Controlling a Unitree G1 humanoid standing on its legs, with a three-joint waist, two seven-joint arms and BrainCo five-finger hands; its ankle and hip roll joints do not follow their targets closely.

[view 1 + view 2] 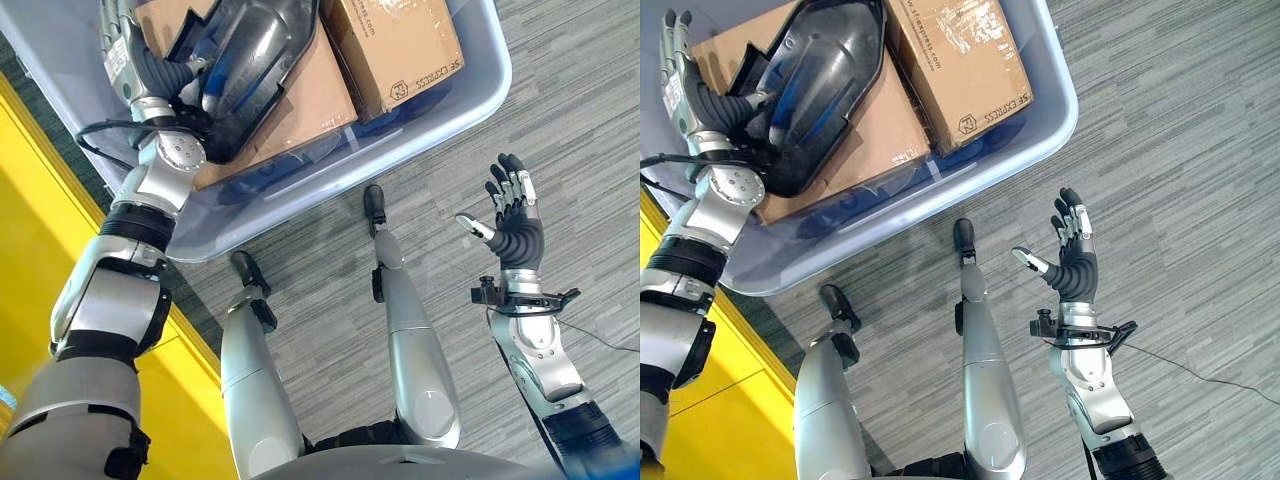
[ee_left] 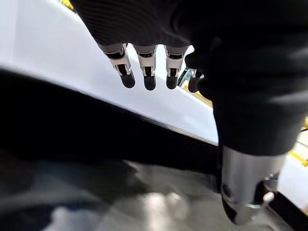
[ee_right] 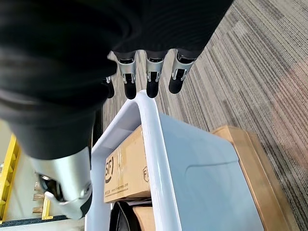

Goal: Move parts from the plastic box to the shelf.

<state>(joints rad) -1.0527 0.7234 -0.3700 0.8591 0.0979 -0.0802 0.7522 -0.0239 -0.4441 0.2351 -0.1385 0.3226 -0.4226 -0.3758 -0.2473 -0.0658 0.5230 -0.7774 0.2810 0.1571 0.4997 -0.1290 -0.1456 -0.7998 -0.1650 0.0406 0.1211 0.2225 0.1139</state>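
Observation:
The pale blue-grey plastic box [image 1: 440, 120] stands on the carpet ahead of me. In it a glossy black moulded part [image 1: 250, 55] lies on a flat cardboard box [image 1: 310, 100], and a second cardboard box [image 1: 395, 45] sits to its right. My left hand [image 1: 125, 50] is inside the box by the black part's left edge, fingers [image 2: 144, 72] straight and open. Its thumb is close to the part's rim, and I cannot tell whether they touch. My right hand [image 1: 510, 215] hangs open over the carpet, right of the box and apart from it, holding nothing.
A yellow structure [image 1: 30, 200] runs along the left side, close to the box. Grey striped carpet [image 1: 1180, 150] spreads to the right and front. The right wrist view shows the box's white rim [image 3: 154, 139] and a cardboard box [image 3: 125, 168] inside it.

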